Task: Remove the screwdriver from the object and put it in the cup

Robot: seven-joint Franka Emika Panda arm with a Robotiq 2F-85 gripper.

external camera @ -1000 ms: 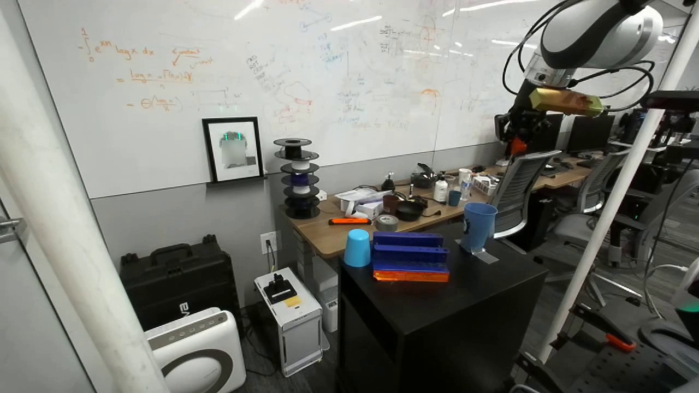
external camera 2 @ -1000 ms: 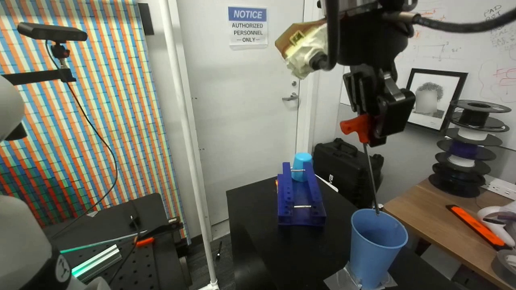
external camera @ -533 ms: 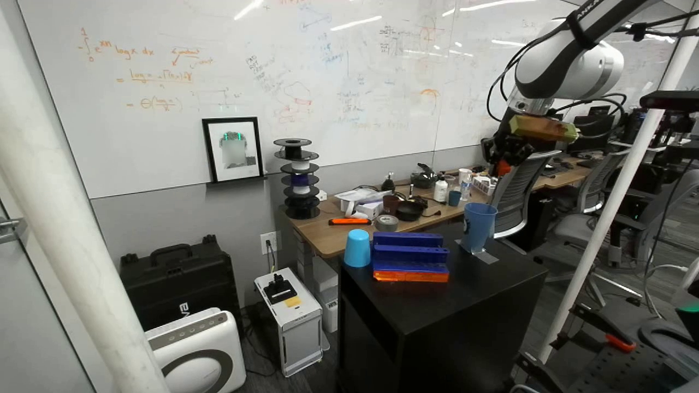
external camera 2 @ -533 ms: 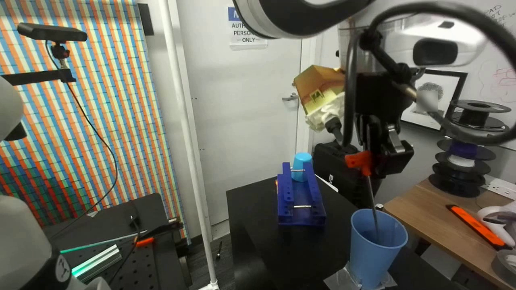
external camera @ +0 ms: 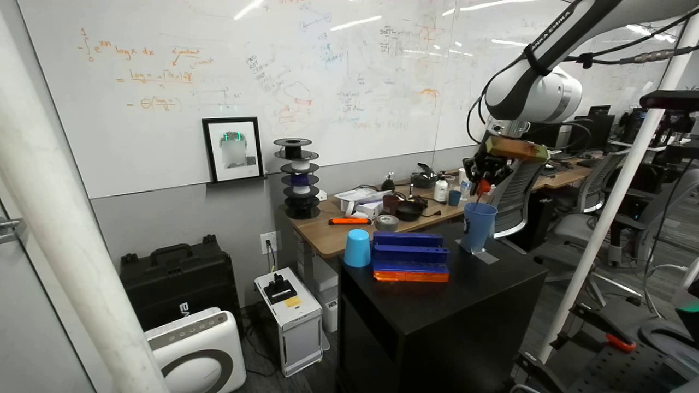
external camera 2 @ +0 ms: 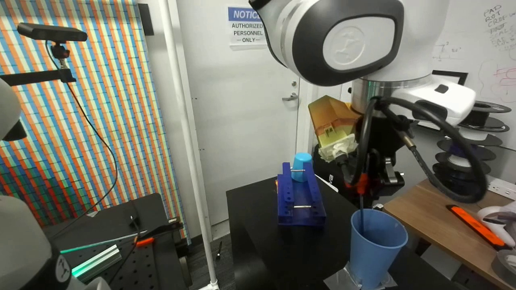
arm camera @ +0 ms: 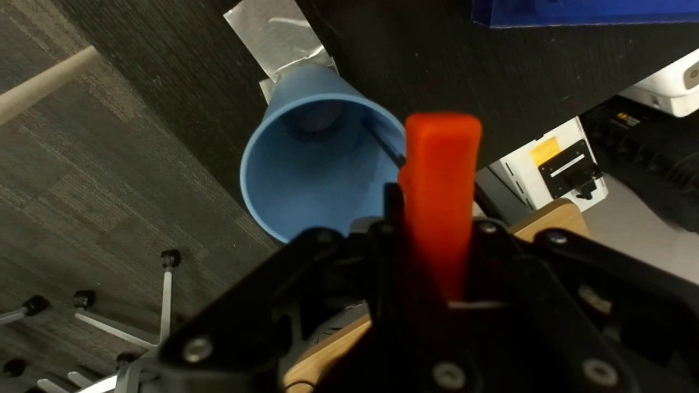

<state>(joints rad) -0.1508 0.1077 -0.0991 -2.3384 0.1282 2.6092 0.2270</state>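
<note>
The tall medium-blue cup (external camera: 477,232) stands upright, taped at its base to the black cabinet top; it also shows in an exterior view (external camera 2: 377,257) and in the wrist view (arm camera: 322,169). My gripper (external camera 2: 373,183) is just above the cup's rim, shut on the red T-shaped handle of the screwdriver (external camera 2: 363,185). The thin dark shaft points down into the cup's mouth, close to one side of the rim. In the wrist view the red screwdriver handle (arm camera: 442,164) sits between the black fingers. The dark-blue holder (external camera 2: 302,211) lies apart on the cabinet.
A shorter light-blue cup (external camera: 357,248) stands upside down beside the holder. The black cabinet (external camera: 469,295) adjoins a wooden desk (external camera: 327,234) with several items. A white pole (external camera: 595,234) stands near the cabinet. An office chair (external camera: 519,191) is behind the cup.
My gripper has come down with the screwdriver held, moving leftward and down in an exterior view. The shaft's tip has gone from the rim level to inside the cup. The cup has not moved.
</note>
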